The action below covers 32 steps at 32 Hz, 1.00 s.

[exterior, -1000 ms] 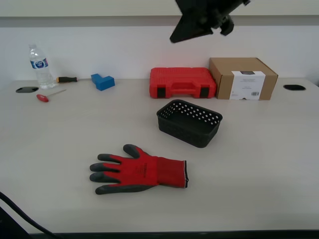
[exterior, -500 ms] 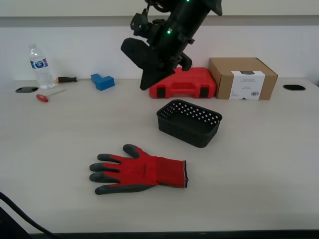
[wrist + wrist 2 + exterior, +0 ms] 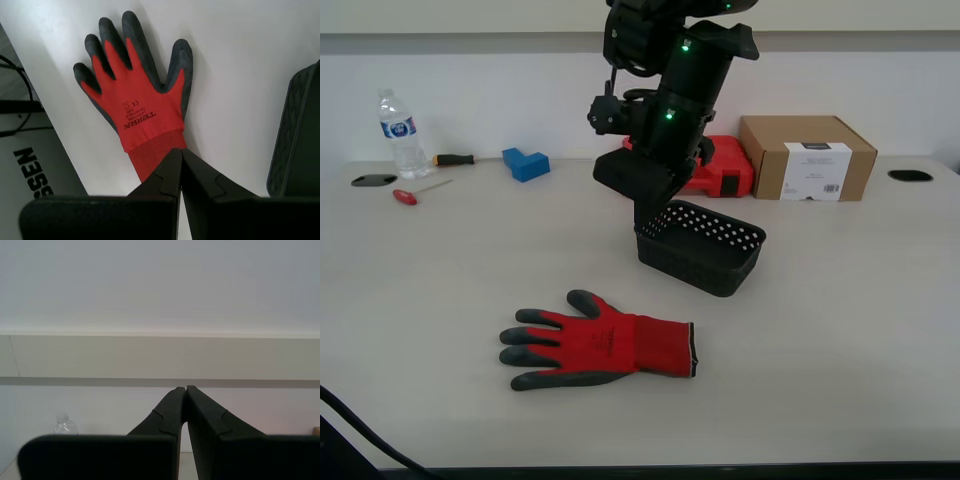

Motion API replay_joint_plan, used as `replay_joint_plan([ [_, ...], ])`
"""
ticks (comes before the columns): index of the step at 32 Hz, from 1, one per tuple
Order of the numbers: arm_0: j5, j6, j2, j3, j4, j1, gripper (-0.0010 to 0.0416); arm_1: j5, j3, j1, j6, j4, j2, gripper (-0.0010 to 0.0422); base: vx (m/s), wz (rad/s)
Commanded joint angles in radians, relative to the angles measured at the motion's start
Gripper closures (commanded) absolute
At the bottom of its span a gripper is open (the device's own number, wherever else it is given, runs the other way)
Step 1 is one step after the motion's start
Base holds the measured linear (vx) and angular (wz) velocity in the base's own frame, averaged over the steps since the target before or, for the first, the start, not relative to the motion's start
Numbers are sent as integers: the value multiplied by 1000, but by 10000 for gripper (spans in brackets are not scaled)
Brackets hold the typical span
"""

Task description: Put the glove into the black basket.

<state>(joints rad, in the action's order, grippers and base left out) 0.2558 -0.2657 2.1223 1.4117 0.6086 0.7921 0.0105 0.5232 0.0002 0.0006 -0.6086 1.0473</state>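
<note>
The red glove (image 3: 605, 343) with dark grey fingers lies flat on the table, fingers toward the exterior view's left. It also shows in the first wrist view (image 3: 137, 105). The black basket (image 3: 705, 250) stands behind it, to the exterior view's right, with its edge in the first wrist view (image 3: 297, 140). My first gripper (image 3: 646, 218) (image 3: 180, 150) is shut and empty. It hangs above the table beside the basket's left end, above and behind the glove's cuff. My second gripper (image 3: 185, 388) is shut and empty, pointing at the wall, and is out of the exterior view.
A red tool case (image 3: 720, 165) and a cardboard box (image 3: 807, 157) stand at the back behind the basket. A water bottle (image 3: 400, 135), a blue block (image 3: 526, 163) and two screwdrivers (image 3: 420, 190) lie at the back left.
The first arm has come down from the top of the exterior view and now hangs low beside the basket's left end. The glove and basket have not moved.
</note>
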Motion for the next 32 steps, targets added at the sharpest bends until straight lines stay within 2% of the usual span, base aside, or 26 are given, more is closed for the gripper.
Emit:
replay_joint_plan([
  [1, -3, -27, 0, -2, -11, 0, 405, 0, 0, 0, 0, -6, 0, 412, 0, 0],
  [3, -3, -33, 1, -3, -26, 1, 405, 0, 0, 0, 0, -6, 0, 412, 0, 0],
  [12, 48, -34, 260, 115, -36, 7, 405, 0, 0, 0, 0, -5, 0, 412, 0, 0],
  [16, 83, -33, 354, 165, -32, 49, 405, 0, 0, 0, 0, -5, 0, 412, 0, 0],
  [19, 79, -31, 397, 201, -39, 76, 405, 0, 0, 0, 0, -4, 0, 412, 0, 0],
  [21, 63, -55, 409, 213, -84, 82, 405, 0, 0, 0, 0, -4, 0, 412, 0, 0],
  [22, 62, -54, 409, 210, -96, 83, 405, 0, 0, 0, 0, -3, 0, 412, 0, 0],
  [24, 78, -27, 407, 217, -140, 87, 405, 0, 1, 0, 0, -3, 0, 412, 0, 0],
  [26, 60, -11, 407, 220, -171, 88, 405, 0, 0, 0, 0, -3, 0, 412, 0, 0],
  [27, 50, -11, 407, 219, -182, 88, 405, 0, 0, 0, 0, -3, 0, 412, 0, 0],
  [32, 60, -9, 408, 206, -179, 88, 403, 0, 0, 0, 0, -3, 0, 412, 0, 0],
])
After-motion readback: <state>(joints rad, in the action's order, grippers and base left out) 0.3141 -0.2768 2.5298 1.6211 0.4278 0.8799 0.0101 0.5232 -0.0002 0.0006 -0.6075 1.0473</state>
